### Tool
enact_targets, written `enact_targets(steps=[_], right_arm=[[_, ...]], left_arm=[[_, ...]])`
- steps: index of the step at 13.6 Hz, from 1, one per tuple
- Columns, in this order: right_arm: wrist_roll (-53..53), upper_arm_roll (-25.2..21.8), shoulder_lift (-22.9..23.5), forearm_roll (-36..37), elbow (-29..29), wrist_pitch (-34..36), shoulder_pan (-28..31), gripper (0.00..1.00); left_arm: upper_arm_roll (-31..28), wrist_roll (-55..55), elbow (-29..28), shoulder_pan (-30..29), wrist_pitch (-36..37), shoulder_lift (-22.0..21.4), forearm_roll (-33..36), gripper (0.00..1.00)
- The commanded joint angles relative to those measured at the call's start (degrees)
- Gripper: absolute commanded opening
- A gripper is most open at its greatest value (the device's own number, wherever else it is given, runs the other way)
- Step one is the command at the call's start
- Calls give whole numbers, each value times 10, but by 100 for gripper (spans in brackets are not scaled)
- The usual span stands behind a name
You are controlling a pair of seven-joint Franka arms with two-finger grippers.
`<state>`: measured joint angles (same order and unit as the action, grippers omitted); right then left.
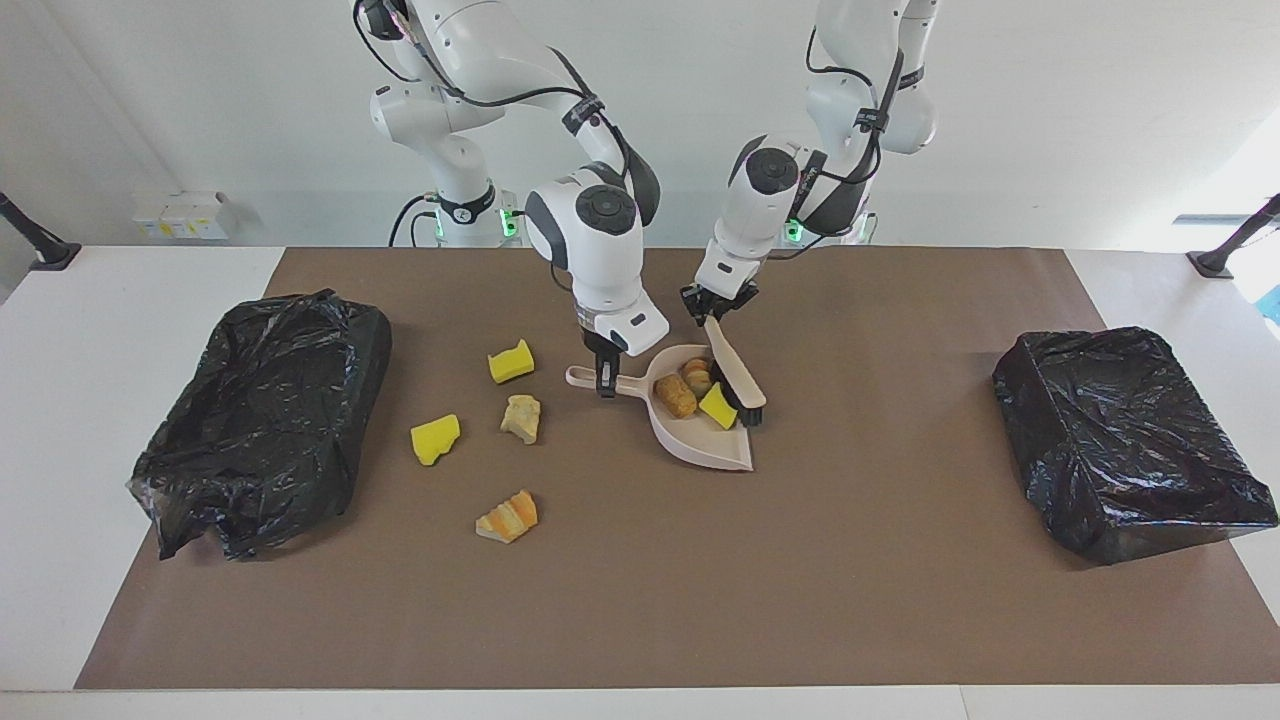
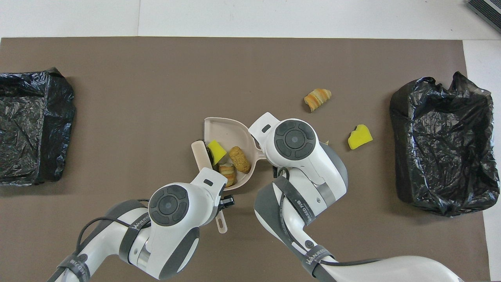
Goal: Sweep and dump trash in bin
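Note:
The beige dustpan [image 1: 715,445] [image 2: 223,127] lies mid-table, and my right gripper [image 1: 605,382] is shut on its handle. Inside it are three pieces of trash: a brown lump [image 1: 677,396] [image 2: 239,159], a striped piece [image 1: 697,372] and a yellow sponge chunk [image 1: 717,406] [image 2: 216,147]. My left gripper [image 1: 718,306] [image 2: 226,202] is shut on the beige brush [image 1: 733,366] [image 2: 199,153], whose bristles rest at the pan's mouth against the sponge. Loose trash lies toward the right arm's end: two yellow chunks [image 1: 511,361] [image 1: 434,438], a beige lump [image 1: 521,417] and an orange-striped wedge [image 1: 508,516] [image 2: 317,98].
One bin lined with a black bag [image 1: 260,420] [image 2: 442,145] stands at the right arm's end of the brown mat. A second one [image 1: 1130,440] [image 2: 35,125] stands at the left arm's end.

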<state>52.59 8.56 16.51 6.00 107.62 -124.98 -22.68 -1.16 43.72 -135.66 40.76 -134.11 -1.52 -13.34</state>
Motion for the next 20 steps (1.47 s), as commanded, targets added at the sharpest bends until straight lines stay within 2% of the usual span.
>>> enact_targets(steps=[1,4,9,11,15,20], right_arm=[[3,4,-3,10,10,-11,6,0],[-22,4,-3,8,9,-11,6,0],[-35,5,-8,-3,-1,-8,23,0],[-34,5,-9,-5,0,-7,23,0],[-30,5,-10,-5,2,-9,22,0],[-21,5,-14,-5,14,-11,22,0]], left_arm=[[-4,-1,23,-41,51,7,3,0],[-3,-3,68,-84,132,2,34,0],[-1,-1,71,-83,134,2,43,0],[5,12,77,-72,119,5,42,0],[52,92,143,-39,77,35,37,0],[70,135,149,17,112,25,38,0]])
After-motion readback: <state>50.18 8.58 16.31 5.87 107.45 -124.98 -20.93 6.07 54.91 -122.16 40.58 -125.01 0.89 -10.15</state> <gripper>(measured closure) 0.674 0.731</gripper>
